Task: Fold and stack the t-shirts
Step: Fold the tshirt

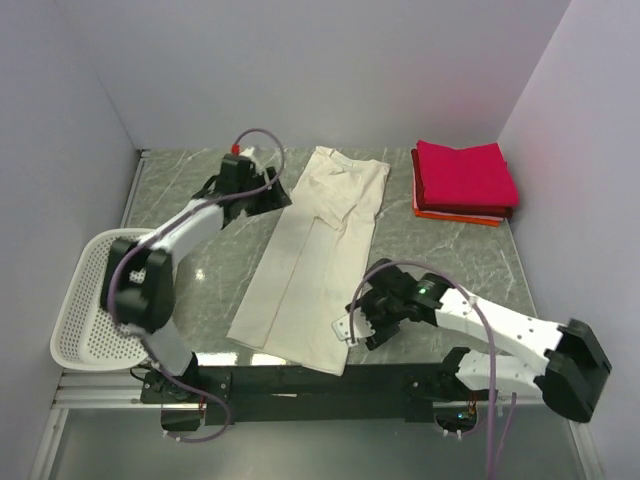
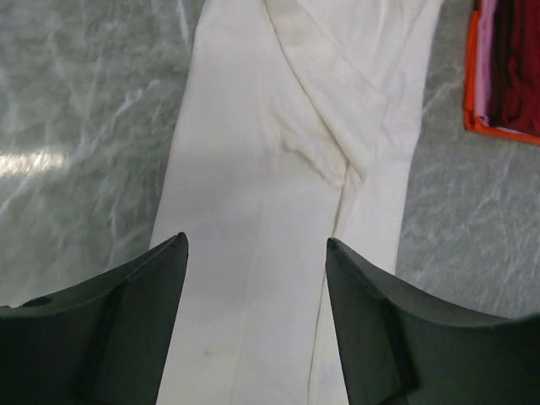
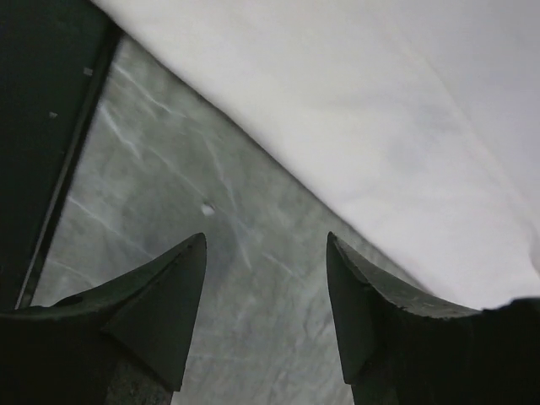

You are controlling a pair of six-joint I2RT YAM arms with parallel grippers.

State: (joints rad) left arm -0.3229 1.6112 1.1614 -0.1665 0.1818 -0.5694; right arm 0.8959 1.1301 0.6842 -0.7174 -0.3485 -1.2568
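Observation:
The cream-white t-shirt (image 1: 310,255) lies as a long folded strip down the middle of the table, sleeves folded inward. It also shows in the left wrist view (image 2: 278,169) and the right wrist view (image 3: 388,110). Folded crimson-pink shirts (image 1: 463,172) lie stacked on an orange-red one (image 1: 455,215) at the back right; their edge shows in the left wrist view (image 2: 506,76). My left gripper (image 1: 272,190) is open and empty, beside the strip's far left end. My right gripper (image 1: 350,335) is open and empty, just off the strip's near right corner.
A white perforated basket (image 1: 85,300) stands at the table's left edge. A black rail (image 1: 300,380) runs along the near edge, also seen in the right wrist view (image 3: 42,126). Grey walls close the table's back and sides.

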